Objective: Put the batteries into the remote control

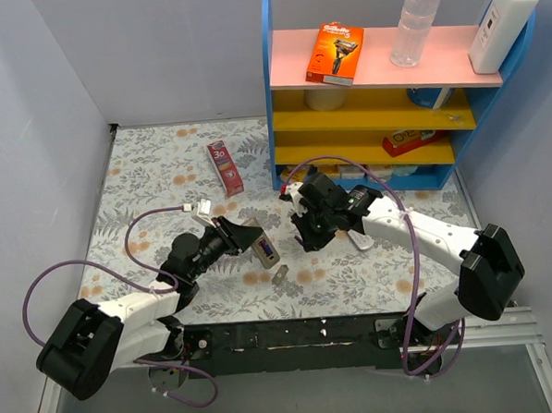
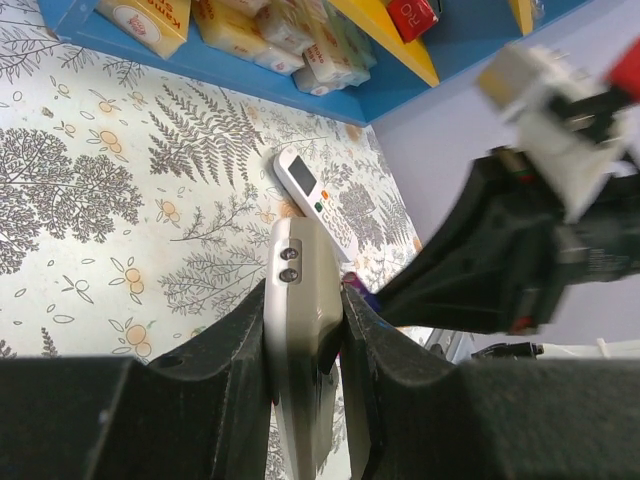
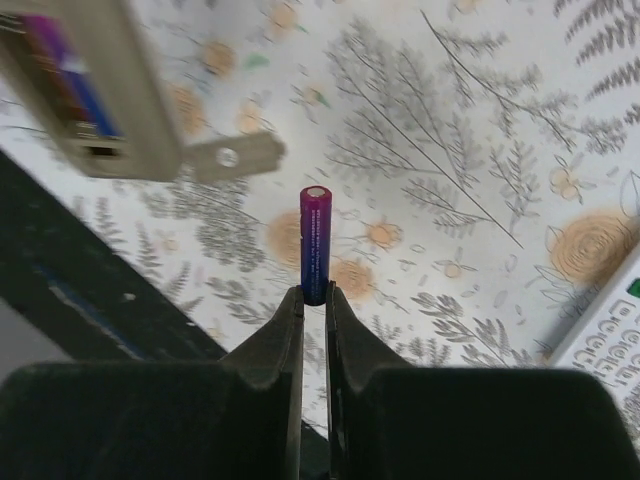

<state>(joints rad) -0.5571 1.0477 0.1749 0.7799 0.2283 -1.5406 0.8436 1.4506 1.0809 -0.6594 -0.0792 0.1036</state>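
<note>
At the end farther from the bases, the left hand is clamped on the remote, whose bay is open with one battery seemingly seated. Its cover lies on the table just beside the remote. Right of the remote, the right hand pinches a second battery by one end. Loading looks midway: next, align it with the free slot.

the remote control is blurred and cut off at the right wrist view's corner, a white remote runs off its right edge, and the lower end of the battery hides in the right pincer.
</note>
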